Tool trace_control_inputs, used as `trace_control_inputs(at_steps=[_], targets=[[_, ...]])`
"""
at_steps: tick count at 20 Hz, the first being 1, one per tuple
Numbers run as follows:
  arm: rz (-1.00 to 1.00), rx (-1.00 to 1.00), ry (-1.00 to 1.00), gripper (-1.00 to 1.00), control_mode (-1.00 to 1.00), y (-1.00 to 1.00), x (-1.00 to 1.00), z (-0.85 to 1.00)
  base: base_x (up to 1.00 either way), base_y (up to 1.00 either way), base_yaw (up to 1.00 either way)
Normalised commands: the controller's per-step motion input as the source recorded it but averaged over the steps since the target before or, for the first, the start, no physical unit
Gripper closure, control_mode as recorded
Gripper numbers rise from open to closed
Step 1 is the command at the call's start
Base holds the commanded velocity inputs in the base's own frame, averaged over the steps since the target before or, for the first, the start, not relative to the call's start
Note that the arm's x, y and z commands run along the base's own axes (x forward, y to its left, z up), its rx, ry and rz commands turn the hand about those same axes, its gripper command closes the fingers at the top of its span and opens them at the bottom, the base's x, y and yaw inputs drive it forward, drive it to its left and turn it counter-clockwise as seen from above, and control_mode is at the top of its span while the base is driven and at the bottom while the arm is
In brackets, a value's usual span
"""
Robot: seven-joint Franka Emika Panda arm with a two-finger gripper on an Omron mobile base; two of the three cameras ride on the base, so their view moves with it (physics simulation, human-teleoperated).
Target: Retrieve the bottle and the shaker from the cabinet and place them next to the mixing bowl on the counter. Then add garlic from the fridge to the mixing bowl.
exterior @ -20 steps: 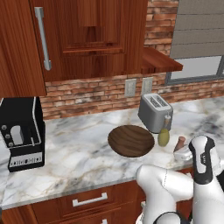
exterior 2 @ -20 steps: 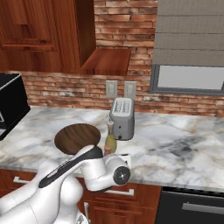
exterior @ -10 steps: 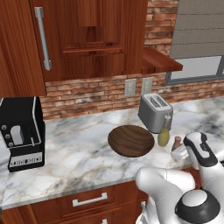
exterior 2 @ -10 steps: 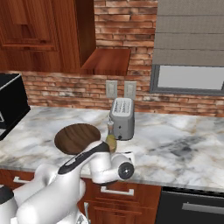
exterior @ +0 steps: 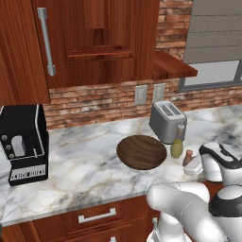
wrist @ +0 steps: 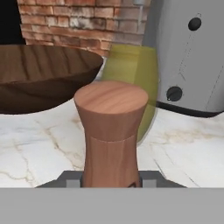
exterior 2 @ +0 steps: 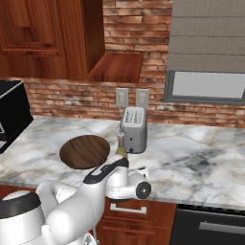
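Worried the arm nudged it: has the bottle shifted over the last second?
No. The bottle stays put beside the toaster, right of the mixing bowl.

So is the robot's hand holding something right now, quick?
Gripper: open around the shaker, which stands upright on the counter beside the bottle.

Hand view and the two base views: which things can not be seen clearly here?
- Hand view: the shaker hides the bottle middle; the top edge cuts off its neck.
- Hand view: the gripper hides the shaker's base.
- Right base view: the arm hides the shaker.
- Left base view: the shaker is too small for detail.
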Motion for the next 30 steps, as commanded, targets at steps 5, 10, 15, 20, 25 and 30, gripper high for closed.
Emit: trace_control_inputs(at_steps=[5,10,15,20,25,30], targets=[[0.01,0.0,-0.01,1.0,-1.0,0.0,0.0,-0.04,0.0,0.0,0.0],[0.0,0.0,0.0,1.0,-1.0,0.03,0.01,0.0,0.0,0.0,0.0],[0.0,0.0,0.0,1.0,-1.0,0.05,0.06,0.0,0.0,0.0,0.0],[0.0,0.0,0.0,1.0,-1.0,0.09,0.06,0.0,0.0,0.0,0.0],[0.0,0.0,0.0,1.0,-1.0,0.07,0.02,0.0,0.0,0.0,0.0],[0.0,0.0,0.0,-1.0,-1.0,0.0,0.0,0.0,0.0,0.0,0.0]])
